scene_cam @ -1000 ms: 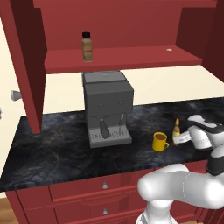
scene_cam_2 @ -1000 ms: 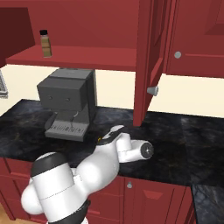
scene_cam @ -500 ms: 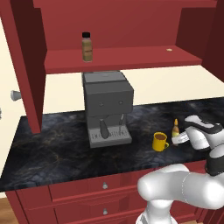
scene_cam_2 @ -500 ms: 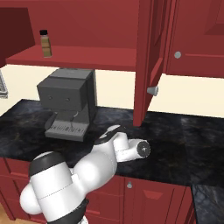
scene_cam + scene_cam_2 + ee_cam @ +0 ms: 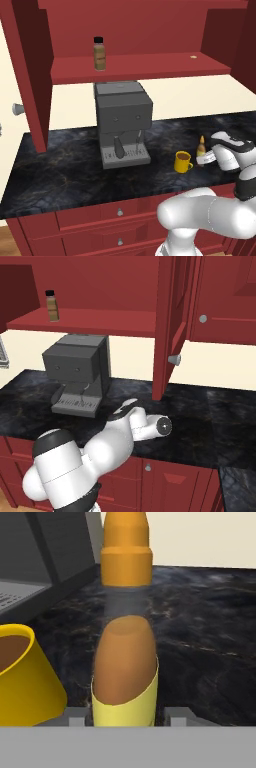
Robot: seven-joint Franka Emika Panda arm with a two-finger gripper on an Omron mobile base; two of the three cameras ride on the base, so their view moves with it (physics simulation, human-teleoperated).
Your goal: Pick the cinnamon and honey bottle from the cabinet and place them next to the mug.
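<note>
Dark red wooden wall cabinet (image 5: 125,67) across the top of the left base view. Black marbled worktop (image 5: 60,160) below. Small black-capped brown cinnamon jar (image 5: 100,54) upright on the shelf, upper left. Bright yellow mug (image 5: 183,162) right of centre; slim amber honey bottle (image 5: 201,148) upright just beside it, between the pincer (image 5: 125,716) tips. Clamped or released: cannot tell.

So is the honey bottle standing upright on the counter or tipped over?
Upright: the honey bottle stands on the counter beside the mug, orange tip pointing up.
</note>
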